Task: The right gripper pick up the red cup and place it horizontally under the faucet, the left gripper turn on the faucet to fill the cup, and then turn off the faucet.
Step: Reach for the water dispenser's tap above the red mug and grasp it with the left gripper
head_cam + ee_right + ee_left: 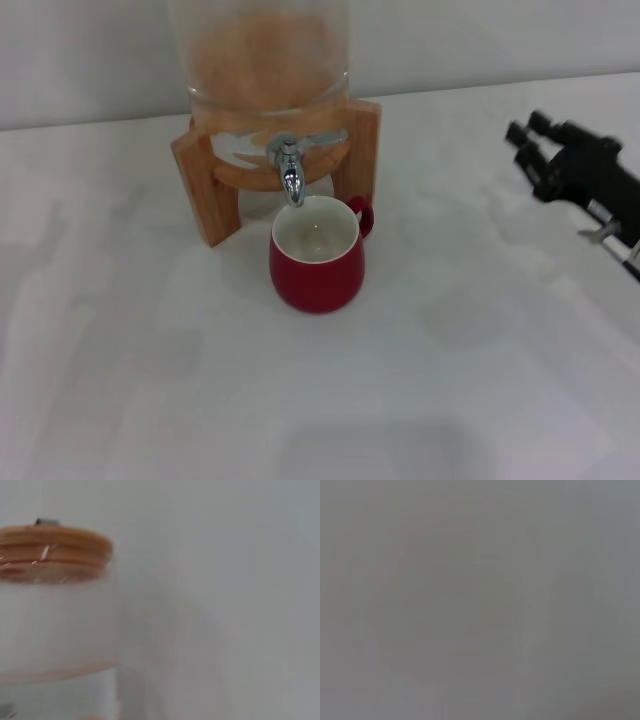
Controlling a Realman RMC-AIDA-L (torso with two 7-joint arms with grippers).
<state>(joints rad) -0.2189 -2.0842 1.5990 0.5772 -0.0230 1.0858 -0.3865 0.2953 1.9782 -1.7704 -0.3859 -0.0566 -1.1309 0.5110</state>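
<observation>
Red glazed ceramic catches our eye first: the red cup (316, 256), a squat rounded mug with a glossy white inside, stands upright on the white table (450, 380). Its small loop handle points toward the back right. It sits directly below the faucet (290, 172), its rim just under the spout and just in front of the stand. We cannot tell whether any water is in it.

We see the faucet as a small shiny chrome tap with a downward spout and a flat lever across its top. It projects from the base of a clear glass dispenser (262, 60), a round jar whose upper part leaves the head view. The jar rests in a wooden stand (205, 180) of light, smooth-grained wood, with two slab legs and a ring between them.

At the right edge of the head view we find the right gripper (528, 132), black and jointed, raised above the table and well apart from the cup. Its two fingertips are slightly parted and hold nothing.

We do not see the left gripper in any view; the left wrist view is plain grey.

From the right wrist view we see the dispenser's wooden lid (52, 550), a ridged round disc, atop the clear jar wall.

Behind the smooth matte table, we see a plain pale wall (500, 40).
</observation>
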